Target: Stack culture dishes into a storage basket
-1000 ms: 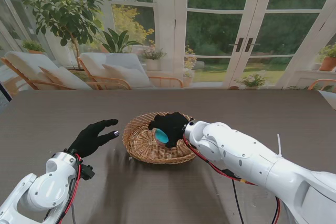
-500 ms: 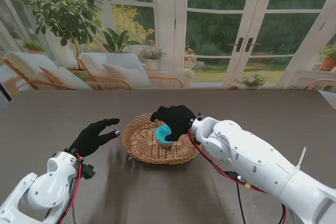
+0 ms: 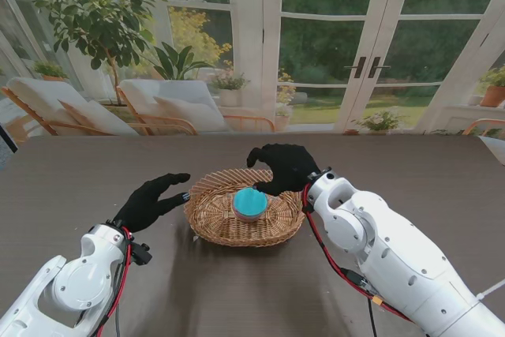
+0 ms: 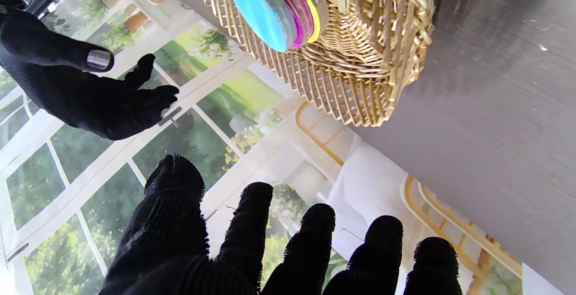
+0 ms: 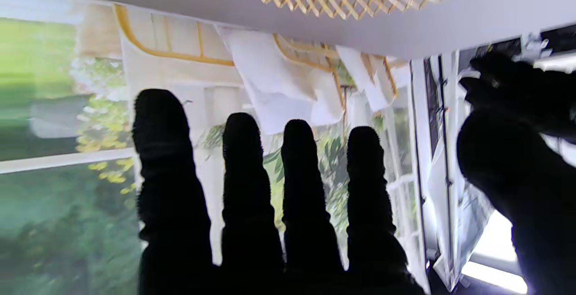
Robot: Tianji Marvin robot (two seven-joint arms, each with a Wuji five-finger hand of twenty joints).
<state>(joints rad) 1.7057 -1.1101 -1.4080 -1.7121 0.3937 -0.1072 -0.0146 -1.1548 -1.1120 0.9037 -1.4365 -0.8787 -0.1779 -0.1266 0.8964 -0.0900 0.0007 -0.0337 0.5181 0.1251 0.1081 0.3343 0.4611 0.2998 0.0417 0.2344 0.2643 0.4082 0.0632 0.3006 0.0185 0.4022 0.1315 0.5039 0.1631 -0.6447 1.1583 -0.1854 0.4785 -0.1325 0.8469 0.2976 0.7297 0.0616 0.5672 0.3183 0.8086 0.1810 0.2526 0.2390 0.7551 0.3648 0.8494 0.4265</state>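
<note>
A round wicker basket (image 3: pixel 211 215) sits mid-table, and it shows at the top of the left wrist view. Inside it stands a stack of culture dishes (image 3: pixel 251 203) with a blue one on top; the left wrist view shows the blue dish (image 4: pixel 256 11) over a magenta and a yellow one. My right hand (image 3: pixel 282 166) hovers open over the basket's far right rim, holding nothing, fingers (image 5: pixel 243 187) spread. My left hand (image 3: pixel 152 200) is open, just left of the basket, fingers (image 4: pixel 252 232) apart and pointing toward it.
The dark table (image 3: pixel 394 171) stretches to both sides and to the far edge. Beyond it stand glass doors (image 3: pixel 367 45), lounge chairs (image 3: pixel 71 112) and potted plants (image 3: pixel 95 13). My right arm (image 3: pixel 387 258) crosses the near right of the table.
My right hand let go of the blue dish onto the stack in the basket and drew back to the far right rim. My left hand edged closer to the basket.
</note>
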